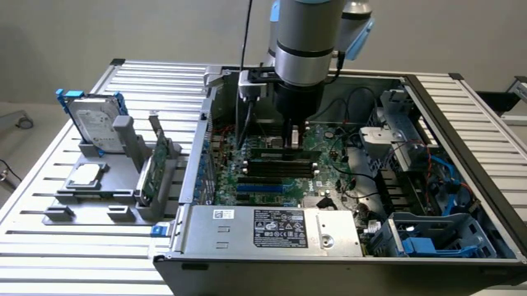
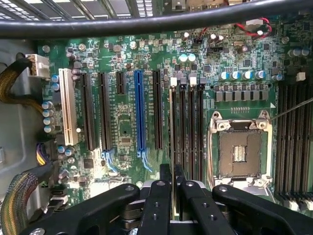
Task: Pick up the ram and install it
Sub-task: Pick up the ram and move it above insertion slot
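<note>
Gripper: the gripper (image 1: pixel 293 140) is down inside the open computer case (image 1: pixel 461 123). Its two fingers (image 2: pixel 161 196) are drawn almost together, pinching the ram.
Ram: two, one in the gripper and one in the grey fixture. The gripped ram (image 1: pixel 268 150) is a thin green stick lying along the memory bank, right under the gripper. In the wrist view it is edge-on between the fingertips, lined up with the bank's outermost slot. I cannot tell whether it is seated.
Memory slots: four black memory slots (image 2: pixel 190 127) at the gripper. A second bank (image 2: pixel 293 132) beyond the socket is cut off, so its count is unclear.
CPU socket: one CPU socket (image 2: pixel 239 152), open, just beside the four slots.
Expansion slots: one white slot (image 2: pixel 68 112), one blue slot (image 2: pixel 139 112), plus three long black ones and one short.
Fixture: one grey fixture (image 1: pixel 91 200) at the exterior view's left, right beside the case. It holds one upright hard drive (image 1: pixel 92 120), one expansion card (image 1: pixel 157 166) on edge, one ram and one processor chip (image 1: pixel 86 176) lying flat.
Edges: one power supply (image 1: pixel 272 228) lies along the case's near wall. Braided cables (image 2: pixel 14 83) lie past the white slot.
Open room: low, flat board lies between the black slot next to the blue one and the memory bank.
</note>
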